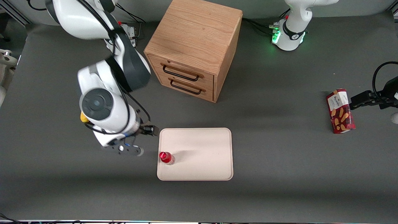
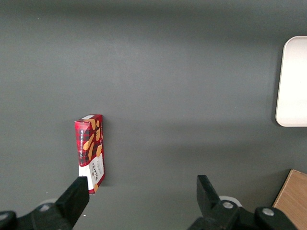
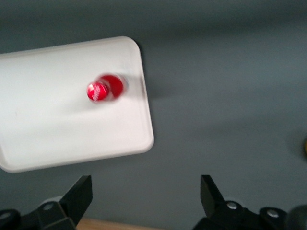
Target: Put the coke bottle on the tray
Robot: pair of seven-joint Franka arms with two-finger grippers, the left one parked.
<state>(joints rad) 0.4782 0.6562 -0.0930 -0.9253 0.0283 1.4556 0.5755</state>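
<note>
The coke bottle (image 1: pixel 166 157), small and red with a red cap, stands upright on the pale cream tray (image 1: pixel 202 146), close to the tray's edge nearest the working arm. My right gripper (image 1: pixel 129 151) hovers above the bare table beside that edge, apart from the bottle. In the right wrist view the gripper (image 3: pixel 144 194) is open with only grey table between its dark fingers (image 3: pixel 79 196). That view looks down on the bottle (image 3: pixel 103 88) and the tray (image 3: pixel 48 124). A corner of the tray (image 2: pixel 292 81) also shows in the left wrist view.
A wooden two-drawer cabinet (image 1: pixel 194 46) stands farther from the front camera than the tray. A red snack box (image 1: pixel 340 111) lies toward the parked arm's end of the table. A yellow lump (image 1: pixel 83 117) peeks out from under the working arm.
</note>
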